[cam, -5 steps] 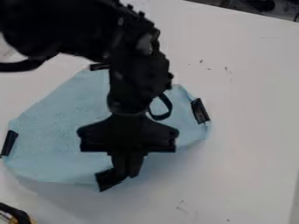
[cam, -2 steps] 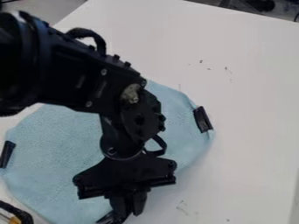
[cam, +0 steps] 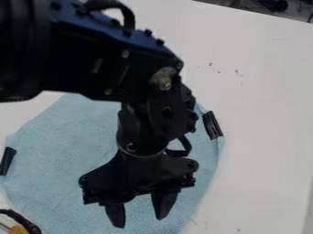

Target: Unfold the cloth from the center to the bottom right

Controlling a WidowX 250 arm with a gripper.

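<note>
Gripper has just opened wide, apparently letting go; the cloth lies beneath and around it, now spread farther beyond its tips; unfolding seems nearly complete.

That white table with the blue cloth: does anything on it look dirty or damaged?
Small dark marks spot the table, above the black clip at the cloth's right edge. They could be scuffs or dirt. I see no spill.
</note>
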